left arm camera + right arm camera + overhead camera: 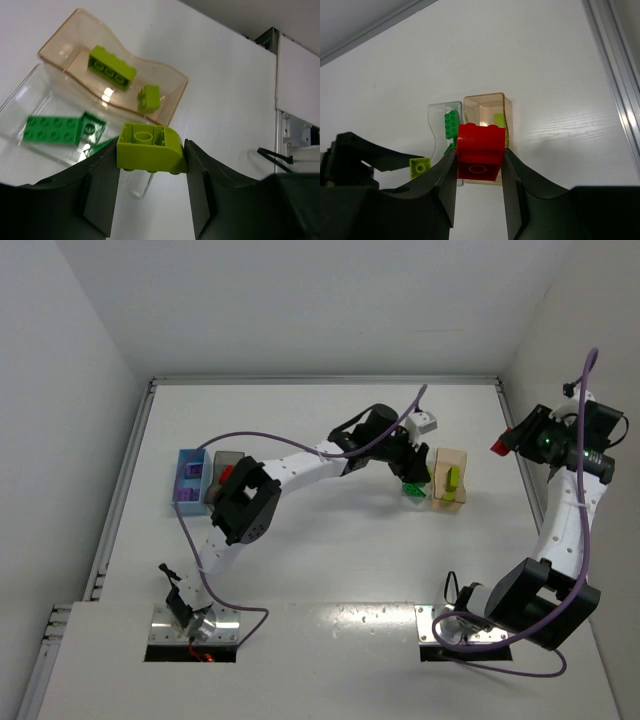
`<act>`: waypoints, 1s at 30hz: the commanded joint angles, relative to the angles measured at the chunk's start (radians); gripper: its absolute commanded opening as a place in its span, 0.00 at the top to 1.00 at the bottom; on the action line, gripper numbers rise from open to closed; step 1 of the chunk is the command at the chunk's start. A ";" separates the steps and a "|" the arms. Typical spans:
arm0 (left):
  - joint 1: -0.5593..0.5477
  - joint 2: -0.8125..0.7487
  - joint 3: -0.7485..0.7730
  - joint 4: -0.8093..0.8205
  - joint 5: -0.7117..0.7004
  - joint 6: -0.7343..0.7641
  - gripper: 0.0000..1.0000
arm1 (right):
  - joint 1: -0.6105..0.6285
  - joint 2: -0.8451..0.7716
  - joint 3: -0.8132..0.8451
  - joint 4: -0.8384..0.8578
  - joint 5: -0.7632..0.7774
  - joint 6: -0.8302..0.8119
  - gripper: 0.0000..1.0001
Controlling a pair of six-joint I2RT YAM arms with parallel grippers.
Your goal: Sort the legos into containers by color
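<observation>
My left gripper (151,165) is shut on a yellow-green lego (150,148) with one rounded edge and hangs well above the clear container (30,100). Green legos (52,129) lie in that container. Beside it the tan-orange container (175,95) holds two yellow-green legos (112,66). At the table's right side my right gripper (480,165) is raised and shut on a red lego (480,150). The light blue container (180,502) at the left holds purple legos (186,476). Next to it the dark grey container (228,456) holds a red lego (226,473) and is partly hidden by my left arm.
The clear container (413,495) and the tan-orange container (449,502) stand side by side at centre right. My left arm (290,468) stretches across the table from lower left to them. A raised wall runs along the table's far and side edges.
</observation>
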 commanded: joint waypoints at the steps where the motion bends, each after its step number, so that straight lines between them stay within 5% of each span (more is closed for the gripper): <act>1: -0.039 0.077 0.155 0.010 -0.003 0.005 0.84 | -0.057 -0.047 0.000 0.021 -0.039 0.045 1.00; 10: -0.092 0.342 0.488 0.001 -0.050 -0.006 0.83 | -0.186 -0.067 -0.060 0.071 -0.202 0.140 1.00; 17: -0.101 0.390 0.520 0.021 -0.119 -0.020 0.74 | -0.206 -0.104 -0.108 0.094 -0.236 0.150 1.00; 19: -0.101 0.399 0.520 0.021 -0.141 -0.020 0.67 | -0.206 -0.104 -0.108 0.094 -0.245 0.150 1.00; 24: -0.101 0.408 0.520 0.031 -0.175 -0.011 0.32 | -0.206 -0.095 -0.108 0.094 -0.254 0.150 1.00; 27: -0.101 0.399 0.520 0.053 -0.184 -0.011 0.20 | -0.196 -0.095 -0.108 0.094 -0.254 0.140 1.00; 30: -0.101 0.390 0.520 0.062 -0.184 -0.021 0.18 | -0.196 -0.095 -0.117 0.103 -0.254 0.140 1.00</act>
